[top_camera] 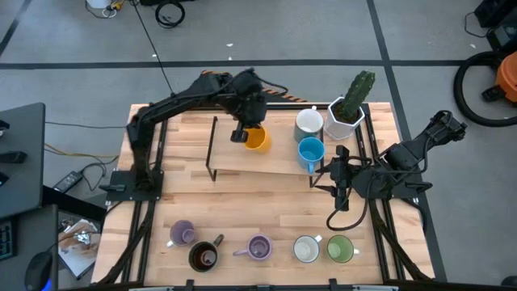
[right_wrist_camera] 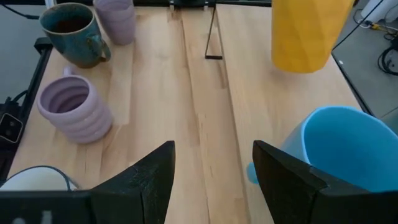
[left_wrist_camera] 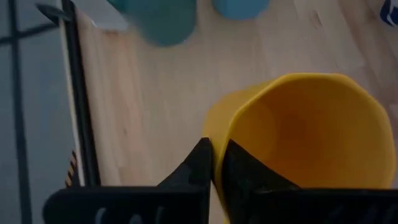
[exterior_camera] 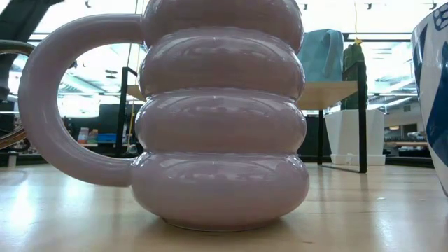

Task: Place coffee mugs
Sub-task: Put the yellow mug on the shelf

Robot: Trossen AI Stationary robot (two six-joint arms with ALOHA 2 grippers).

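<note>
I have the left gripper [top_camera: 242, 134] pinched on the rim of the orange mug [top_camera: 256, 139], carrying it over the raised shelf [top_camera: 242, 160] at the back of the table. The blue mug [top_camera: 310, 151] and a white mug [top_camera: 308, 122] already sit there beside the cactus pot [top_camera: 346, 120]. My right gripper [top_camera: 340, 181] waits with its fingers apart, just beside the blue mug. Next, I judge, I must lower the orange mug level and let go.

White cactus pot [top_camera: 345, 120] — on table just right of raised shelf [top_camera: 279, 162], far right corner.
</note>
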